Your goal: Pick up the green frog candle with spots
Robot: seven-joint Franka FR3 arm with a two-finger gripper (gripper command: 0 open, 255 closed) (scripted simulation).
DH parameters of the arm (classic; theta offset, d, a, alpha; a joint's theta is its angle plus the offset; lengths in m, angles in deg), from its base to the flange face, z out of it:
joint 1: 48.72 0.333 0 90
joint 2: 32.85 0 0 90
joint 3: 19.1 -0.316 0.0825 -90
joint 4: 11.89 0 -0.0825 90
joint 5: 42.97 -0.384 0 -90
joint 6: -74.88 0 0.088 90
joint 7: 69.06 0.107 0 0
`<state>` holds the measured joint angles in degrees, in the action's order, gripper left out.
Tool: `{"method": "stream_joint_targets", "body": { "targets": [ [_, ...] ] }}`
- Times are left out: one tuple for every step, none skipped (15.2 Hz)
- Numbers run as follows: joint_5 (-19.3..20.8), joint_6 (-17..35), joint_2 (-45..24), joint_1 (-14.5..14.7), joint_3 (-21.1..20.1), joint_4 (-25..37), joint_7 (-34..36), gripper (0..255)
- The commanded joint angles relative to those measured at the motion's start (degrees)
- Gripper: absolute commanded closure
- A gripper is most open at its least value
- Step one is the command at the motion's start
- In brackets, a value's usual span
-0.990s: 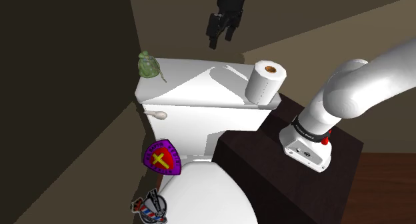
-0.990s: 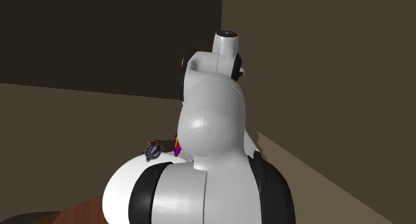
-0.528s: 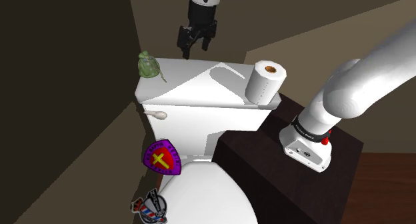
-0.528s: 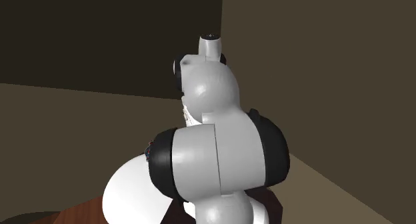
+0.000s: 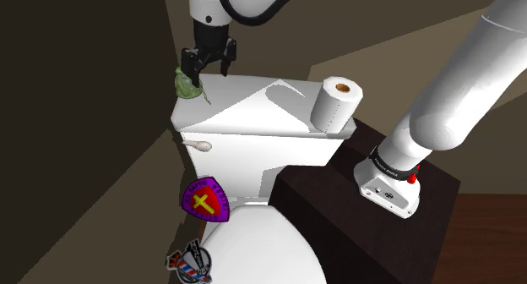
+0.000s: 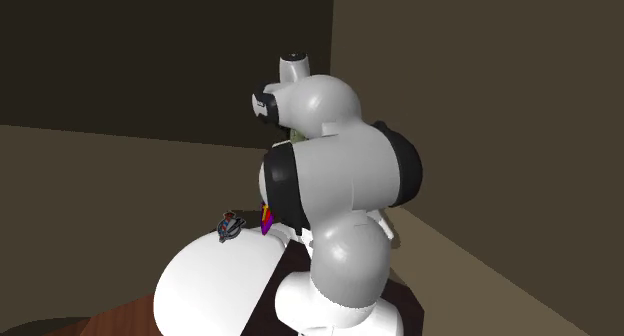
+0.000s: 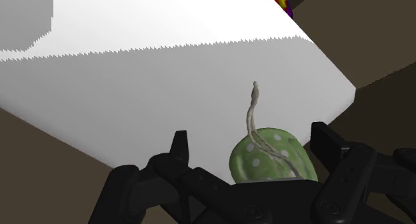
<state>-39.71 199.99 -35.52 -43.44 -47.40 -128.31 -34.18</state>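
Frog candle (image 7: pixel 270 159) on toilet tank (image 5: pixel 253 113), gripper (image 7: pixel 251 136) spread close above

I see a green frog candle (image 7: pixel 267 159) dotted with pale spots, its wick (image 7: pixel 251 116) beige; the toilet tank (image 5: pixel 253 113) white; the shield badge (image 5: pixel 205 199) purple with a yellow cross; my gripper (image 5: pixel 206 73) black.
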Motion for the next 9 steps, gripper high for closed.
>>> {"method": "stream_joint_targets", "body": {
  "targets": [
    [2.7,0.6,-3.6,0.7,-0.3,2.8,3.0,0],
    [2.9,1.3,-3.9,0.8,-0.2,2.4,3.2,0],
    [3.1,2.1,-4.3,0.9,-0.2,1.9,3.3,0],
    [3.4,2.8,-4.6,0.9,-0.1,1.5,3.5,0],
    [3.7,3.5,-5.0,1.0,-0.1,1.1,3.7,0],
    [3.9,4.1,-5.3,1.0,0.0,0.7,3.9,0],
    [4.2,4.8,-5.7,1.1,0.0,0.3,4.1,0],
    [4.5,5.5,-6.1,1.1,0.1,0.0,4.4,0],
    [4.7,5.9,-6.3,1.2,0.1,-0.2,4.5,0]
  ]
}}
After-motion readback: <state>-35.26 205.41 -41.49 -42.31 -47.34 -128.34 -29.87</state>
